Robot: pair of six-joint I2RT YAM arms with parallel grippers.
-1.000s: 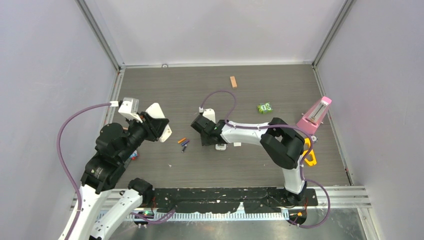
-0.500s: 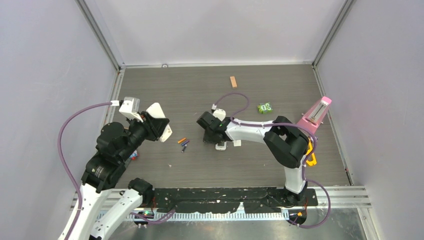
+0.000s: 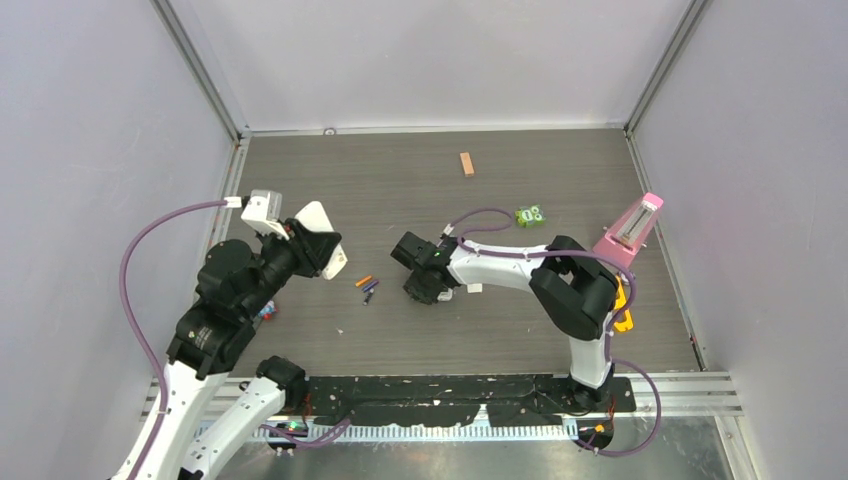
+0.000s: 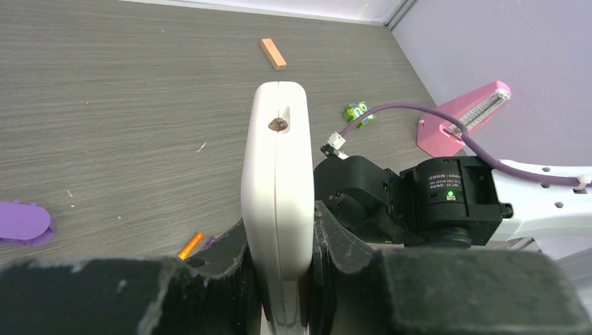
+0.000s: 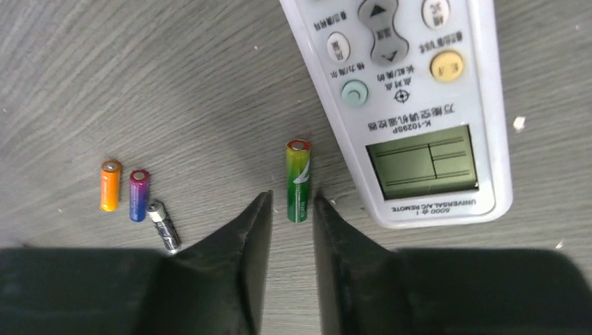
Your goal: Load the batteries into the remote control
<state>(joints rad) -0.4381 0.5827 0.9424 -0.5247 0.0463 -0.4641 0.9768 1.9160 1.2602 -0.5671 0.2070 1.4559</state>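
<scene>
The remote control [image 5: 412, 105] lies face up on the table, its display toward my right gripper [image 5: 292, 197]; in the top view only white slivers of the remote control [image 3: 441, 293] show beneath that arm. My right gripper [image 3: 425, 292] is low over the table with its jaws narrowly apart, the tips on either side of the near end of a green battery [image 5: 298, 180]. The orange battery [image 5: 110, 185], the blue-purple battery [image 5: 138, 195] and a black one [image 5: 163, 226] lie to the left. My left gripper [image 4: 279, 230] is raised and shut on a second white remote [image 4: 276, 167], held edge-on.
A tan wooden block [image 3: 466, 163] lies near the back wall. A green toy [image 3: 530, 215] and a pink metronome [image 3: 632, 228] stand at the right. A purple piece [image 4: 24, 222] lies at the left. The enclosure walls ring the table.
My right gripper has turned at the wrist and shifted slightly toward the near side over the remote control and green battery. The left arm has hardly moved and still holds the white remote.
</scene>
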